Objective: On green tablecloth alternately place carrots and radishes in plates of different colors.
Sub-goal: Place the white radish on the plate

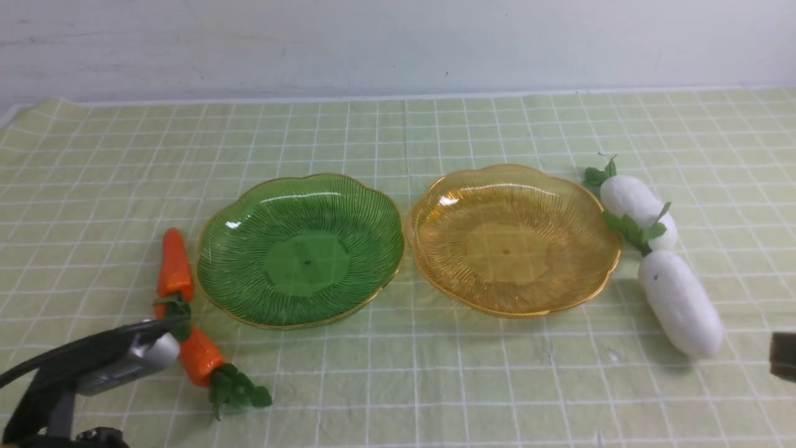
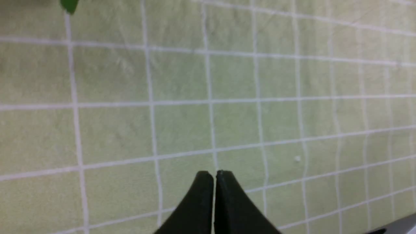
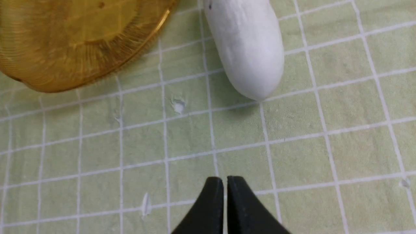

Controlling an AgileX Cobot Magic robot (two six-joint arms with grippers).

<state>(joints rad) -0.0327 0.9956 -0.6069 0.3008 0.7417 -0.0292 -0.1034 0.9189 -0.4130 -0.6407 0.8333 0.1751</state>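
Starting with the front view, a pale yellow-green tablecloth with thin white grid lines point(image 1: 398, 373) is seen, and on it two scalloped, ribbed, translucent plastic plates with gold rims are set side by side: the green plate point(image 1: 306, 261) to the left, the amber-yellow plate point(image 1: 507, 252) to the right. Neither is filled. Left of the green plate, two orange tapered toy carrots with leafy tops point(image 1: 175, 264) are laid end to end, the nearer one partly covered by the farther one's leaves. Right of the amber plate, two white oblong foam-like toy radishes with green tufts point(image 1: 681, 305) are lined up, the farther one overlapped by the nearer one's leaves. The left arm point(image 1: 106, 361) is glimpsed at the near left, and a dark bit of the right arm point(image 1: 782, 356) at the right edge.

Over to the left wrist view: the left gripper point(image 2: 214, 174) is closed, nothing held, with bare cloth and one leaf tip shown.

In the right wrist view, the right gripper's point(image 3: 225, 179) tips are seen close together, nothing gripped; whether they are fully closed cannot be told. The nearer radish and amber plate are shown well apart from them.
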